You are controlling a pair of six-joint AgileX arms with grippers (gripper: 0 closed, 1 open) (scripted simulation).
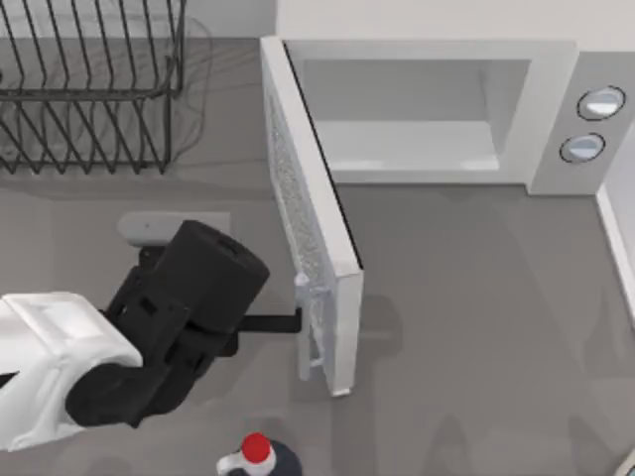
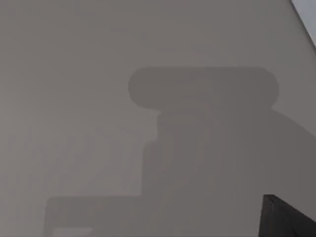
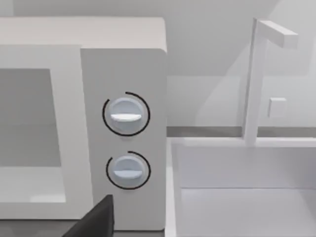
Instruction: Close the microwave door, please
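Grey countertop, top view: the microwave (image 1: 427, 114) sits upper centre, the microwave door (image 1: 316, 223) swung out toward lower centre, our left gripper (image 1: 294, 320) touching its outer face beside the handle (image 1: 310, 332), jaw state indiscernible.

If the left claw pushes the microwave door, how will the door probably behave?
The door looks like a stiff panel, so it should probably swing on its hinge side rather than bend. The left claw touches near the free edge, so a light push may suffice.
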